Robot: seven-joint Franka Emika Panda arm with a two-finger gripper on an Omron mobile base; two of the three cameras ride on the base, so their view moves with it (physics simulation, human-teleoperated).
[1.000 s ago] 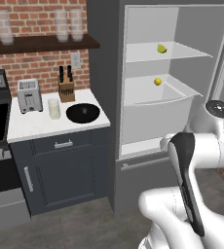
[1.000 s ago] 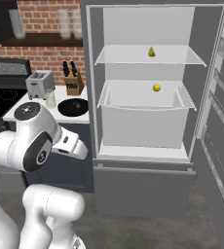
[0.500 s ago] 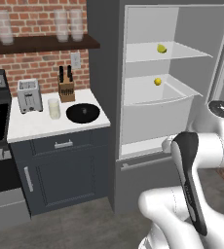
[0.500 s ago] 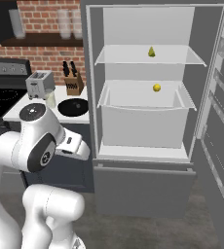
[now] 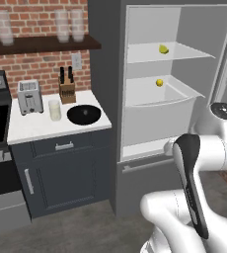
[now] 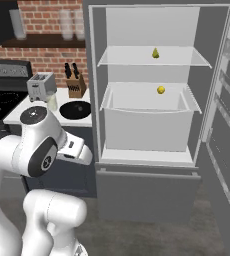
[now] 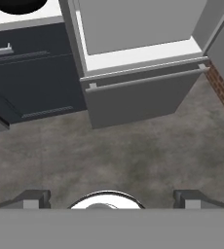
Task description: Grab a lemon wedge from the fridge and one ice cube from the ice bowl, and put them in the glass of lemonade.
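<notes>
Fridge (image 6: pixel 94 75) open, gripper (image 7: pixel 111 198) spread wide and empty over the floor, so next it must reach up for the lemon wedge (image 6: pixel 156 53).

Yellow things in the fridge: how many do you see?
2: the lemon wedge on the upper shelf, and a round yellow ball below on the lower shelf. Others may be hidden.

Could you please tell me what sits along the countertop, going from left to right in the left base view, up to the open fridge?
Toaster → glass of lemonade → knife block → ice bowl → fridge, its door open, with the lemon wedge on the upper shelf.
</notes>
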